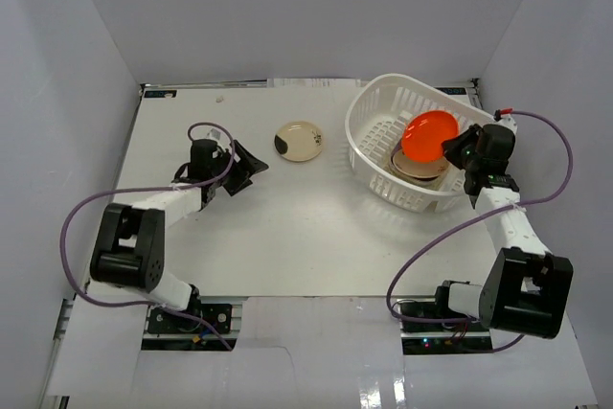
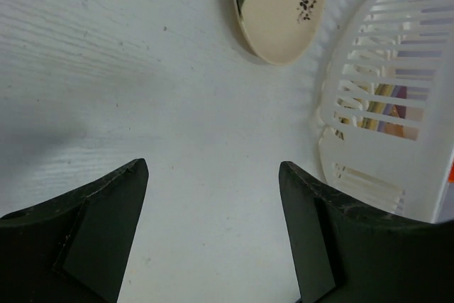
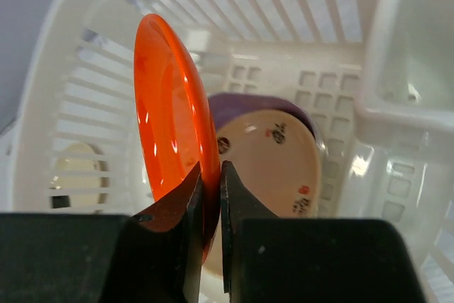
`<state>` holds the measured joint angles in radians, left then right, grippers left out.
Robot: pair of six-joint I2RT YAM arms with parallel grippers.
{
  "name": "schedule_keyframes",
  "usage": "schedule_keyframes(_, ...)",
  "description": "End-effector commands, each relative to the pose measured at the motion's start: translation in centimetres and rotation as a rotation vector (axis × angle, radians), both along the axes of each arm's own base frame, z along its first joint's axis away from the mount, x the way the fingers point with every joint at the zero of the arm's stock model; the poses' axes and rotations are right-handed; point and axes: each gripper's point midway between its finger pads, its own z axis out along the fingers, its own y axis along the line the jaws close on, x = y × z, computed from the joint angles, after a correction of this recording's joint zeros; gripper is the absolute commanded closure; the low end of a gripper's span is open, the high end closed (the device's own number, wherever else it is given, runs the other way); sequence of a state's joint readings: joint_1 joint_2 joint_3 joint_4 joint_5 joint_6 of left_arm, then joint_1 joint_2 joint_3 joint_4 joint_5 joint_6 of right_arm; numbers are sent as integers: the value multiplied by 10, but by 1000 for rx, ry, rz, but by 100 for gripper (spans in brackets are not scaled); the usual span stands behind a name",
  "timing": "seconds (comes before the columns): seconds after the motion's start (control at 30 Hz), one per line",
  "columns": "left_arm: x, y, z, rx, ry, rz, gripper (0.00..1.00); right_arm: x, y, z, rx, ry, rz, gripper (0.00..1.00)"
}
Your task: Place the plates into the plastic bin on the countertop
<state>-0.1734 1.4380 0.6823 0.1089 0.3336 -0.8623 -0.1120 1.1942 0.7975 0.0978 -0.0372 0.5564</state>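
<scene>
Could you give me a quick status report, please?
Right gripper shut on red plate, held over the plastic bin. Left gripper open, empty. One cream plate on countertop, unobstructed.

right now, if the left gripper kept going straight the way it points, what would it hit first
Most likely the bare countertop, short of the cream plate, which lies ahead and slightly right of where the open left gripper points. The plastic bin sits further right.
</scene>
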Motion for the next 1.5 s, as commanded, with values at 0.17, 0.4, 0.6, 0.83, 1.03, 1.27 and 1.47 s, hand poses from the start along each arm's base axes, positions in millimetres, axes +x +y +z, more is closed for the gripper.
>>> schedule_keyframes(0.17,62,-32,-20,26,21,-12,15,-12,-1,-43,28,102,10,73)
schedule_keyframes(0.4,88,-35,-53,84,85,6,15,-28,-4,-24,-14,50,1,34)
schedule_keyframes(0.6,109,-38,-67,111,90,26,18,-41,9,16,-29,-38,77,28)
schedule_keyframes(0.83,125,-54,-95,97,134,26,56,-66,73,42,19,-151,308,28)
schedule_keyframes(1.03,133,-40,-89,103,117,65,100,-96,162,41,9,-162,545,30)
schedule_keyframes(1.27,82,-28,-6,69,-61,31,100,-117,238,55,-15,-188,746,1)
schedule_keyframes(1.47,-3,-54,55,3,-221,-136,100,-120,291,44,-57,-112,910,10)
